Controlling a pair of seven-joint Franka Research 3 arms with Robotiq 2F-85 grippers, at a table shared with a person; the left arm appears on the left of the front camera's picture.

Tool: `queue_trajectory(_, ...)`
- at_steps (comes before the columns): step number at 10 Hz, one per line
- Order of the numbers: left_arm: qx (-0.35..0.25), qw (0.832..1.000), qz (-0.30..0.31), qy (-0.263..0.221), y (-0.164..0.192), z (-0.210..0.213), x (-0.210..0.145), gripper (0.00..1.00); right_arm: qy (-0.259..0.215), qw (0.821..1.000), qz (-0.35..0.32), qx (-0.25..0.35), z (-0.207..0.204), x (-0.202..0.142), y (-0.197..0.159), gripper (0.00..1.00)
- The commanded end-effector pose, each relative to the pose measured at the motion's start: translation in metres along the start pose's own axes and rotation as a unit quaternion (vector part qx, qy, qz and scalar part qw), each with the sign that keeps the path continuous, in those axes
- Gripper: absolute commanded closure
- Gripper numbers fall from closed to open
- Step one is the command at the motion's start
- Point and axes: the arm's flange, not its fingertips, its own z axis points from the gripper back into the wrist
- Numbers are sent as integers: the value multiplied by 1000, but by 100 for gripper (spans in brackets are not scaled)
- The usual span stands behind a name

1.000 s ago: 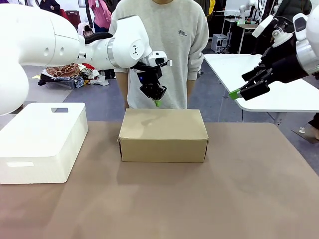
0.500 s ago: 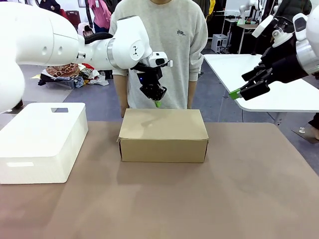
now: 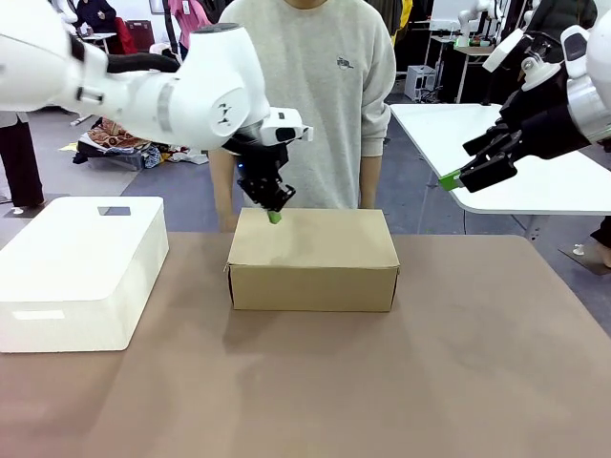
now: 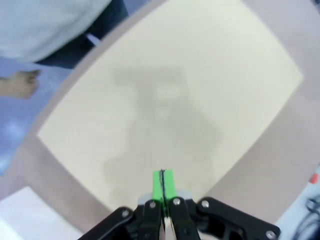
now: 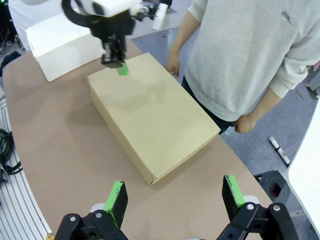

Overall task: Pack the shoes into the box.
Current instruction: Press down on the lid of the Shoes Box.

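Note:
The brown cardboard box (image 3: 313, 258) stands shut in the middle of the table, its lid flat. The shoes are out of view. My left gripper (image 3: 274, 216) is shut with nothing in it, its green tips just above the lid's far left corner. In the left wrist view the shut gripper (image 4: 163, 184) hangs over the box lid (image 4: 170, 95). My right gripper (image 3: 456, 178) is open and held high at the far right, away from the box. In the right wrist view its green fingertips (image 5: 118, 197) spread wide above the table, the box (image 5: 150, 112) beyond them.
A bigger white box with a slot (image 3: 81, 267) sits at the table's left. A person in a grey sweatshirt (image 3: 315, 86) stands at the far side behind the box, hands (image 5: 244, 123) hanging down. A white table (image 3: 496, 153) stands at the right rear.
My left gripper has moved left, from above the box's far edge to just over the lid's far left corner. The right arm has not moved.

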Motion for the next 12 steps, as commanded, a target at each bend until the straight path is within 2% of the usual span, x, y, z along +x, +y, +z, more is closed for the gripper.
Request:
queue_trajectory(1,17,1000,16,-14,1,15,-38,81,-2,1000,0,1,1,0,-1,0)
queue_trajectory(2,15,1000,-6,-10,-2,24,-50,61,-2,1000,0,1,1,0,-1,0)
queue_trajectory(5,21,999,-22,-20,-7,53,-87,3,-2,1000,0,1,1,0,-1,0)
queue_trajectory(6,22,999,-22,-26,-7,63,-95,0,-2,1000,0,1,1,0,-1,0)
queue_trajectory(9,25,999,-26,-41,-8,88,-117,0,-2,1000,0,1,1,0,-1,0)
queue_trajectory(12,32,996,-31,-82,-13,107,-139,0,-2,1000,0,1,1,0,-1,0)
